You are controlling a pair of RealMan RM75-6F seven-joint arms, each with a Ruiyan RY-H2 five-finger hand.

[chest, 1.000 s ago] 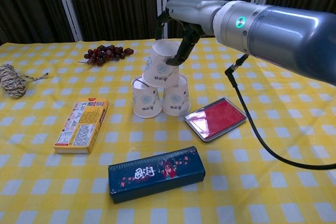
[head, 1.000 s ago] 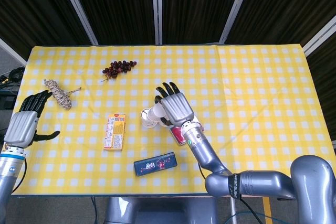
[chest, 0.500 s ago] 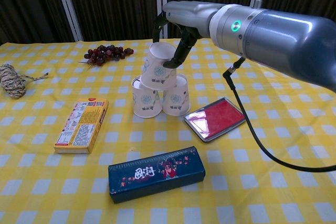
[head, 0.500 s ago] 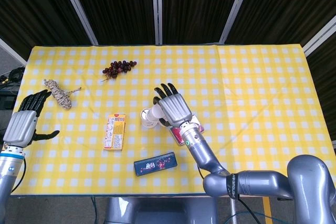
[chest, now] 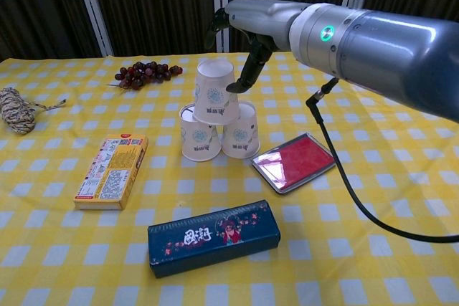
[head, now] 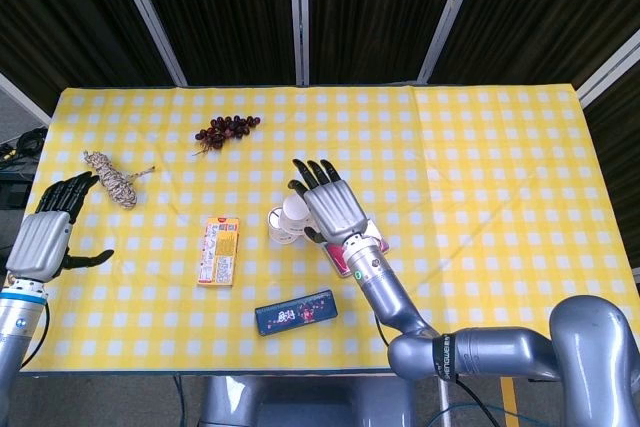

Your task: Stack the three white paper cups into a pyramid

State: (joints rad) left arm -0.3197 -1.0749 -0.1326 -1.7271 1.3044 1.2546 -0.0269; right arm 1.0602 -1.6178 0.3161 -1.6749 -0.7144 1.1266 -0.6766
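Two white paper cups [chest: 199, 134] [chest: 241, 130] stand upside down, side by side, near the table's middle. The third cup [chest: 215, 92] sits level on top of them, also upside down. My right hand [chest: 240, 34] hovers just to the right of this top cup with its fingers apart. One dark finger [chest: 247, 73] reaches down beside the cup's right side, at or very near its rim. In the head view my right hand [head: 327, 203] covers part of the cup stack [head: 285, 222]. My left hand [head: 45, 232] hangs at the table's left edge, fingers spread, holding nothing.
A red tin [chest: 294, 161] lies just right of the cups, a dark blue box [chest: 214, 236] in front of them and a yellow box [chest: 111, 170] to their left. Grapes [chest: 147, 73] and a rope bundle [chest: 18, 109] lie farther back and left.
The top cup was tilted in my right hand's grip; now it sits level on the two base cups and the fingers have loosened from it. My left hand has not moved.
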